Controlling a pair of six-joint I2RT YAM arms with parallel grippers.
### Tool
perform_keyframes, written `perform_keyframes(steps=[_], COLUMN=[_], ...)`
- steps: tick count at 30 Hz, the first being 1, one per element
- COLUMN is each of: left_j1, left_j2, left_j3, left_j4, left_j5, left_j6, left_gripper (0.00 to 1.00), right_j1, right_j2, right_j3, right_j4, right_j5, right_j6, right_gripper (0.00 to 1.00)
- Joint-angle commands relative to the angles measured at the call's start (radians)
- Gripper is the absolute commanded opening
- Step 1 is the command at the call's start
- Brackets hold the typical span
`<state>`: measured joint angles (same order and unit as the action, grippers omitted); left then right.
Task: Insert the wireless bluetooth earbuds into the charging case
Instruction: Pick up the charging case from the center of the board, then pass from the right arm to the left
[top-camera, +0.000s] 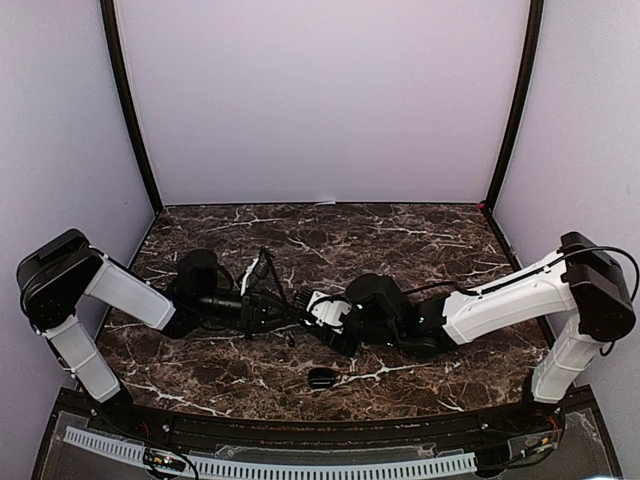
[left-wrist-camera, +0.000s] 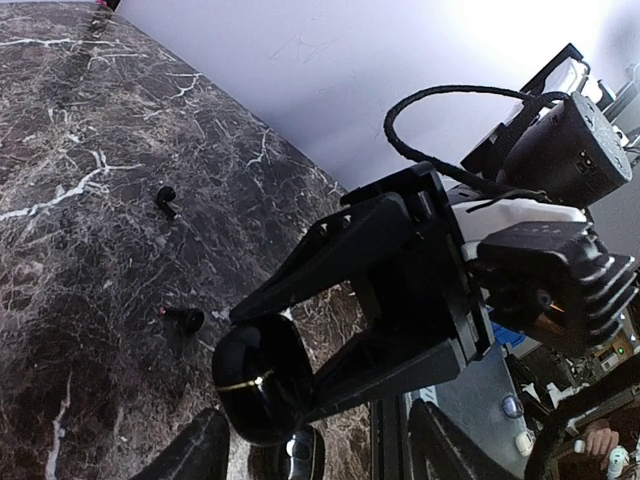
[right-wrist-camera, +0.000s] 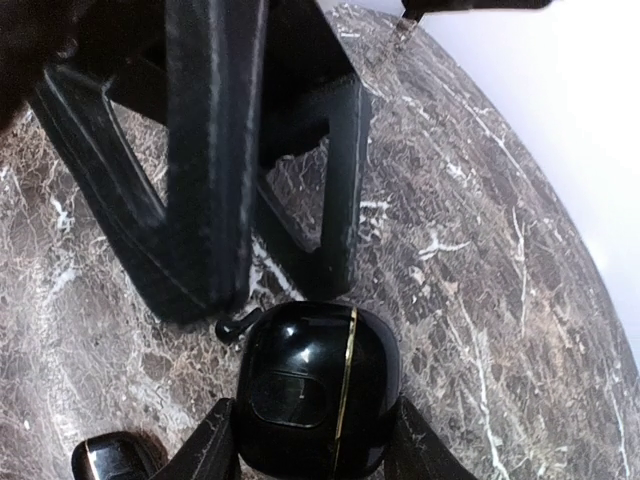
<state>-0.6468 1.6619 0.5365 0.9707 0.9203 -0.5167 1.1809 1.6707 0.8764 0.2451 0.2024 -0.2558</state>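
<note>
A glossy black charging case (right-wrist-camera: 315, 380) with a gold seam is closed and gripped between my right gripper's (right-wrist-camera: 312, 445) fingers, low over the marble table. It also shows in the left wrist view (left-wrist-camera: 258, 385), held by the right gripper's fingers (left-wrist-camera: 340, 250). My left gripper (left-wrist-camera: 315, 458) is open, its fingers (right-wrist-camera: 205, 150) standing apart just beyond the case. A black earbud (right-wrist-camera: 234, 326) lies on the table right behind the case. Another black earbud lies farther out. In the top view both grippers (top-camera: 280, 312) (top-camera: 318, 312) meet mid-table. No white buds show.
A second glossy black rounded object (right-wrist-camera: 108, 460) lies on the table by the held case; it also shows in the left wrist view (left-wrist-camera: 300, 455). A small black case-like thing (top-camera: 321, 378) sits near the front edge. Walls enclose the marble table (top-camera: 420, 240).
</note>
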Motion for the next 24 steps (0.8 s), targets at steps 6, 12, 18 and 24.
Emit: perform_keyframes(steps=[6, 12, 18, 24], left_j1=[-0.016, -0.019, -0.019, -0.019], left_j2=[0.023, 0.037, 0.036, 0.041], left_j3=[0.038, 0.049, 0.052, 0.051], left_j4=[0.036, 0.028, 0.019, 0.025], left_j5=[0.053, 0.064, 0.059, 0.059], left_j6=[-0.029, -0.027, -0.017, -0.021], left_gripper=[0.67, 0.53, 0.43, 0.47], right_j1=[0.041, 0.044, 0.048, 0.061], right_j2=[-0.023, -0.013, -0.021, -0.022], right_j3=[-0.002, 0.002, -0.006, -0.010], right_j4=[0.143, 0.154, 0.155, 0.158], right_j5=[0.104, 0.119, 0.114, 0.126], right_j6=[-0.073, -0.085, -0.093, -0.103], right_gripper=[0.43, 0.44, 0.48, 0.49])
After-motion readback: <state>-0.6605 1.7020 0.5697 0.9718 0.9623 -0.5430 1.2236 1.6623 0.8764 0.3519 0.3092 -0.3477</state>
